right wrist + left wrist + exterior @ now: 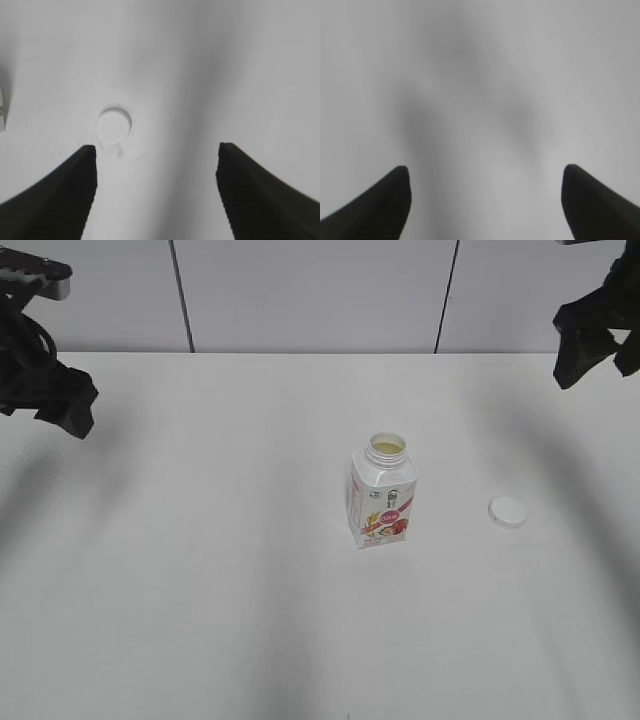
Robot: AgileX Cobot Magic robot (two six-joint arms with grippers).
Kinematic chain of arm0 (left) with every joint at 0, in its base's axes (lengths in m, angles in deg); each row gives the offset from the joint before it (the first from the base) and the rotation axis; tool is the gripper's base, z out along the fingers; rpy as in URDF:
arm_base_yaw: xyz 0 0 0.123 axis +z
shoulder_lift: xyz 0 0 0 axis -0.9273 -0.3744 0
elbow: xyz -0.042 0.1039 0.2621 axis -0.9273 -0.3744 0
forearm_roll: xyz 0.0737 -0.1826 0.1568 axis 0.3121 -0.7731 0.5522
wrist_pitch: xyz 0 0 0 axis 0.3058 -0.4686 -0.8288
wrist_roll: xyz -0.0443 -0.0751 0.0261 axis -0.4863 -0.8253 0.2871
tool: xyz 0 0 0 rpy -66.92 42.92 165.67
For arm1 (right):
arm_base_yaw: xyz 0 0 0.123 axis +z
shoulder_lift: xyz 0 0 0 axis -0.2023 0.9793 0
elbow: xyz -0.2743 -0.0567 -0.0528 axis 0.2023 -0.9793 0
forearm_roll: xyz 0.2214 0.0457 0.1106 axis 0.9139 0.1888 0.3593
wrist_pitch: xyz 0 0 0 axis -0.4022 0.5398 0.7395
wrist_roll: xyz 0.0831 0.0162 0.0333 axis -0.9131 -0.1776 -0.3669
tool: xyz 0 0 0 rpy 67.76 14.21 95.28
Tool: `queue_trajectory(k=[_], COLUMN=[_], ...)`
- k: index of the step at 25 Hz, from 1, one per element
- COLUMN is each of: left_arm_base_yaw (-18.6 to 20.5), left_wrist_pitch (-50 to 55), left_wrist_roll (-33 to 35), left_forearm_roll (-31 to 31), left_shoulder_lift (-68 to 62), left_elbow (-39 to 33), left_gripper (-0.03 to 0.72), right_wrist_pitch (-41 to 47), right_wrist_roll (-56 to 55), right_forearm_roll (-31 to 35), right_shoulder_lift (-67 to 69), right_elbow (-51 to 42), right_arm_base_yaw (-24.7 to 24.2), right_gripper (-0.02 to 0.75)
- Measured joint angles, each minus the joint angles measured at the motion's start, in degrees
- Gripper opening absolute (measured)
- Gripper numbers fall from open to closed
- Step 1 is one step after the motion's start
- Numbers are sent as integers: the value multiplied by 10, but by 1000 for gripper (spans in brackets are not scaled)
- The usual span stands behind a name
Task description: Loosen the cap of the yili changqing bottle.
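Note:
The yili changqing bottle (382, 494) stands upright near the middle of the white table, its neck open with no cap on it. The white cap (507, 512) lies flat on the table to the bottle's right, apart from it; it also shows in the right wrist view (114, 125). My left gripper (485, 172) is open and empty, raised at the far left of the exterior view (60, 400). My right gripper (156, 150) is open and empty, raised at the far right of the exterior view (590, 335), above and behind the cap.
The white table (200, 570) carries only the bottle and the cap. A panelled white wall (310, 290) runs along the table's far edge. A sliver of the bottle shows at the left edge of the right wrist view (2, 110).

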Motion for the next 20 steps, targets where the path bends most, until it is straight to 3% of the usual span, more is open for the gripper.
queue_trajectory(k=[4, 8, 15, 20], left_arm_base_yaw=[24, 40, 53, 53], left_wrist_pitch=[38, 65, 139, 192], left_wrist_roll=[38, 45, 22, -5], left_forearm_roll=[-61, -77, -82, -83], left_shoulder_lift=[9, 32, 65, 81], left_elbow=[2, 2, 2, 2], left_gripper=[564, 564, 562, 562], right_wrist_pitch=[49, 59, 61, 61], right_wrist_roll=[0, 4, 14, 17], right_forearm_roll=[18, 25, 36, 44], right_shoulder_lift=[-1, -7, -66, -148], right_elbow=[9, 9, -9, -84], right_arm_base_yaw=[-40, -70, -74, -74], right_gripper=[585, 585, 559, 544])
